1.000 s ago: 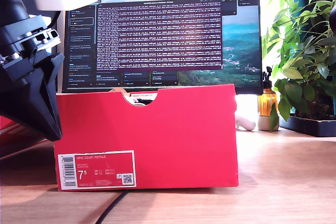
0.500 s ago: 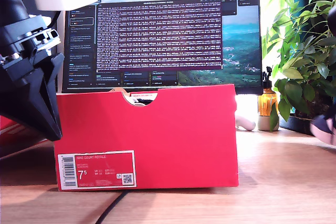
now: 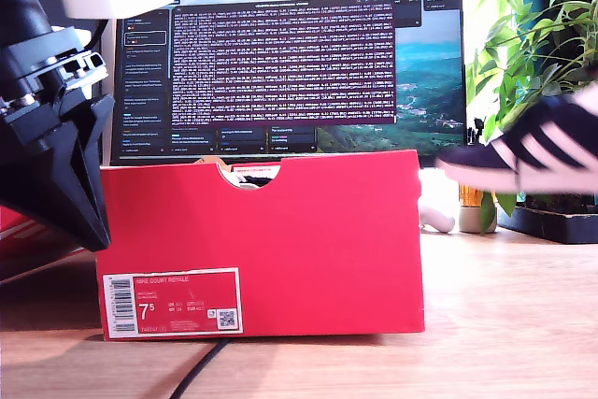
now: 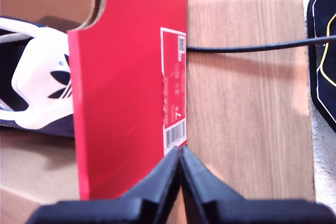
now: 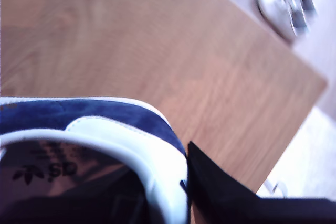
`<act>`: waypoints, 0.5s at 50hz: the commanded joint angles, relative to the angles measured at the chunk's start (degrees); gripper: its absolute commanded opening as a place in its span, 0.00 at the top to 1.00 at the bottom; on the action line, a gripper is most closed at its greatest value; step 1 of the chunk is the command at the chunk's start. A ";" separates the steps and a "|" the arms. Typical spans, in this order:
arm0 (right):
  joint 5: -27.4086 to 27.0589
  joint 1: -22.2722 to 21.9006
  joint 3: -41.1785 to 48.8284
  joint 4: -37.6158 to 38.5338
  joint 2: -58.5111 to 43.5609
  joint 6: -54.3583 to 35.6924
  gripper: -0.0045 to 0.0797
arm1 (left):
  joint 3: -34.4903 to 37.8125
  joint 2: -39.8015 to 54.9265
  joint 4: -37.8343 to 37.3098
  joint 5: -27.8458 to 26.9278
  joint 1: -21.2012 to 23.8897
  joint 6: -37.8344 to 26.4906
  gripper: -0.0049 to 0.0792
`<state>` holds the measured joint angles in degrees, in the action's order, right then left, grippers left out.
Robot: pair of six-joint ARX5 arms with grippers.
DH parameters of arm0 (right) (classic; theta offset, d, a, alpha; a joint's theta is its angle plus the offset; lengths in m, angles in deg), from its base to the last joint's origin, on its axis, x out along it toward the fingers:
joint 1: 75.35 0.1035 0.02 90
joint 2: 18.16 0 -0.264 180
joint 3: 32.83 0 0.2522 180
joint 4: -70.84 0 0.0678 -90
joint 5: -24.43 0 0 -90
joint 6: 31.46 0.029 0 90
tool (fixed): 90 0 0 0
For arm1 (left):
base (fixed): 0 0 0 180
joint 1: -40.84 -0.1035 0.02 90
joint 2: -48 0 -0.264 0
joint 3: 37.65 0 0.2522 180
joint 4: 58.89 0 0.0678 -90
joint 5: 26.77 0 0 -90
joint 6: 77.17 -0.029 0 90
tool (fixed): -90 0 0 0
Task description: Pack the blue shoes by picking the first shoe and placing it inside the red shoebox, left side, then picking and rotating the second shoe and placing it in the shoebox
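At the second gripper, one black finger lies against the white-lined collar of a blue shoe; the jaws pinch that collar, the other finger being hidden inside the shoe. In the exterior view this second shoe hangs in the air at the right edge, blurred, toe toward the red box and about level with its rim, clear of the wooden table. A leafy plant and a monitor stand farther back.

The first gripper has its black fingertips pressed together with nothing between them. It hovers at the left end of the box, below the rim, beside the near corner by the white size label. Inside, the first shoe rests against the near wall, its white heel tab beside the half-round notch. A black cable runs across the table from under the box.

Step in hand, by judgement: the first shoe is packed and the second is being carried toward the box. The next move calls for turning this shoe to lie opposite to its mate, clearing the wall, and lowering it into the free space beside the first shoe. The idle arm crowding the box's left end in the exterior view leaves little room there.
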<state>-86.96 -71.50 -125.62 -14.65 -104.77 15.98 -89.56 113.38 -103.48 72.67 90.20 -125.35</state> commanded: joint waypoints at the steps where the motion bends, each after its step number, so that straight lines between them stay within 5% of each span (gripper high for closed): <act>1: 0.11 0.26 -3.48 0.52 1.95 -4.90 0.96 | -0.24 0.17 0.44 -0.26 0.15 0.33 0.96; 25: 20.96 0.26 -13.64 13.38 1.92 -39.54 0.96 | -0.24 0.17 0.44 -0.46 0.15 0.33 0.96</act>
<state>-68.57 -71.50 -136.76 -4.92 -104.77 -22.16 -89.56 113.38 -103.48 72.34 90.20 -125.35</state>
